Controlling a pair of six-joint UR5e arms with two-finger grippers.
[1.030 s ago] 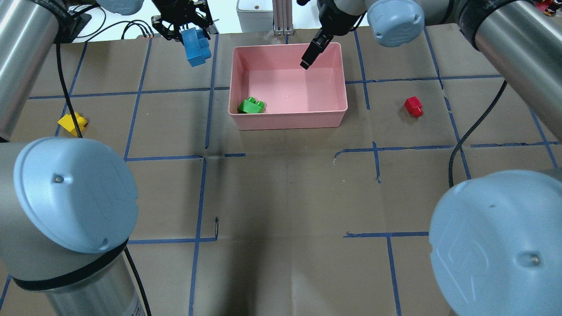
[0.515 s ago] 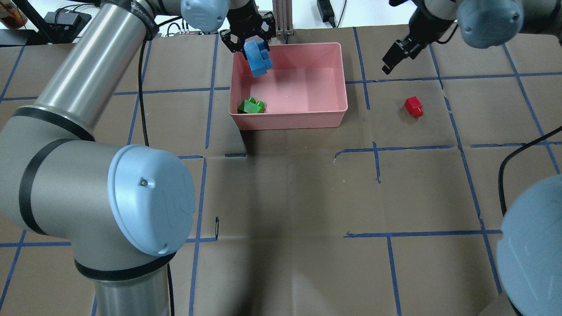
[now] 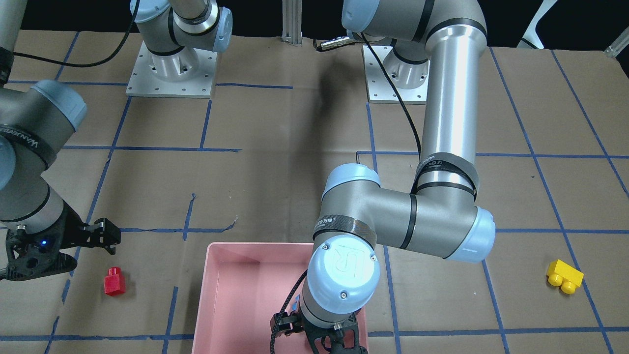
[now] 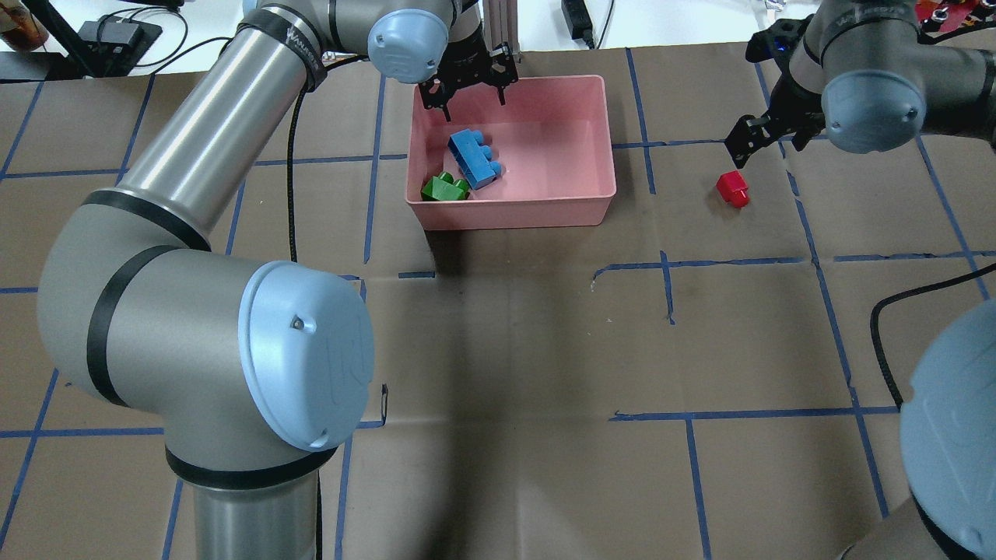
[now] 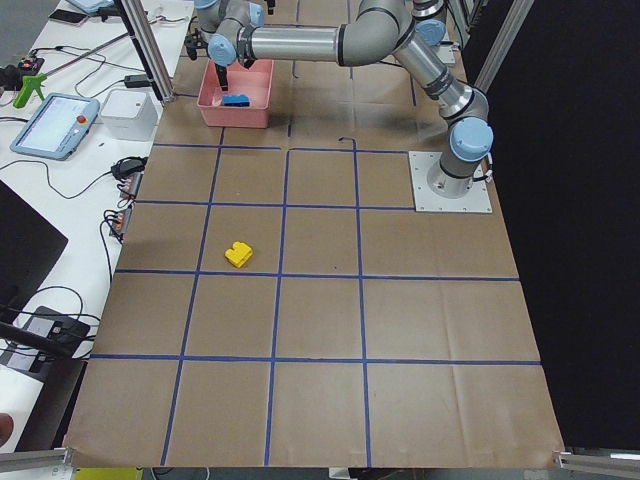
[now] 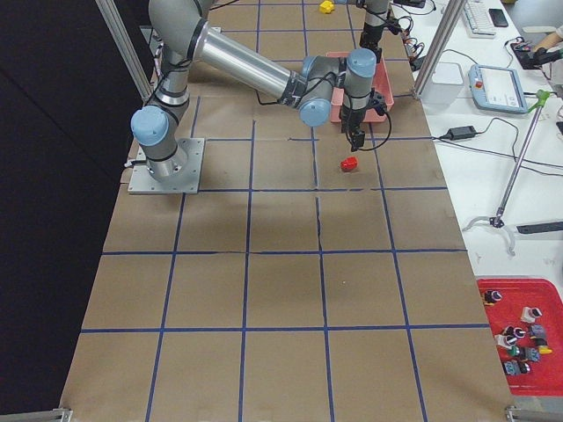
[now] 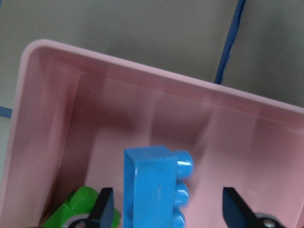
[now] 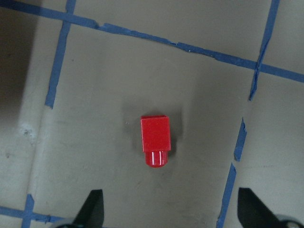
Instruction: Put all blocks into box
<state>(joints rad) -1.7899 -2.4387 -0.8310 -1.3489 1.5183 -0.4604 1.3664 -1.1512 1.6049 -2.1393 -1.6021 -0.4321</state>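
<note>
Maker's marks on the two arms; no other writing can be read.
Front-facing view: over the table's near edge, the left arm's blue joint cap (image 3: 344,268) bears an embossed "UR" logo. The black ring (image 3: 344,225) just above it carries small white print, too fine to read. At the table's left edge in that view, the right arm's black strap (image 3: 30,143) shows white capitals that look like "WANGE", their end unclear. Overhead view: like white lettering runs along the left arm's black collar (image 4: 300,44) near the far edge, and the big elbow cap (image 4: 307,365) shows a faint embossed logo.
</note>
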